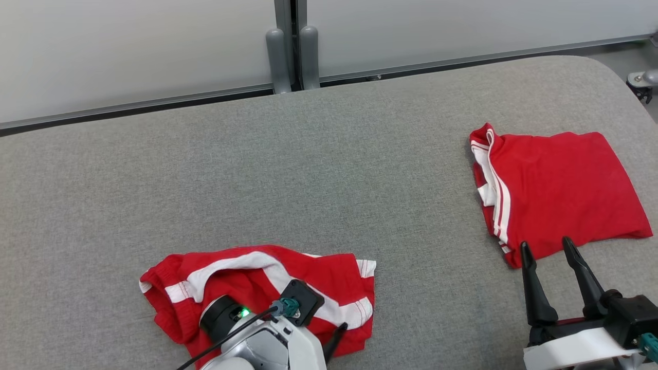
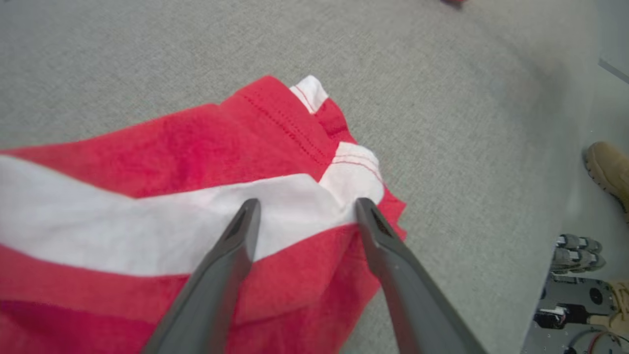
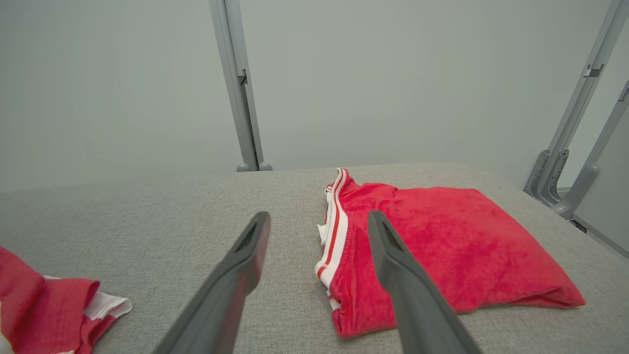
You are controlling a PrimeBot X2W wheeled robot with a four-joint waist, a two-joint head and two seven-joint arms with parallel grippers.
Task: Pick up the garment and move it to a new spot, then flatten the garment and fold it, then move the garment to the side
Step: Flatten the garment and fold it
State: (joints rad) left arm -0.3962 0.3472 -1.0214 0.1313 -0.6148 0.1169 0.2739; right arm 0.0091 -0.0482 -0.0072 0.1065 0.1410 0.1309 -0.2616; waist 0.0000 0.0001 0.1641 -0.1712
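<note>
A crumpled red garment (image 1: 329, 272) with white stripes lies on the grey padded table (image 1: 308, 169) near its front edge, left of centre. My left gripper (image 2: 307, 204) hangs just over it, open, its tips above the white stripe (image 2: 147, 221) near the garment's hem corner, nothing between the fingers. In the head view my left wrist covers part of the cloth. A second red garment (image 1: 560, 185), folded into a rough rectangle with a white-striped edge, lies at the right. My right gripper (image 1: 546, 245) stands open just in front of its near edge, apart from it.
Pale wall panels and two grey posts (image 1: 290, 56) run behind the table. The table's rounded right corner (image 1: 611, 77) ends near a caster (image 1: 642, 82). In the left wrist view a person's tan shoe (image 2: 609, 167) stands on the floor beyond the table edge.
</note>
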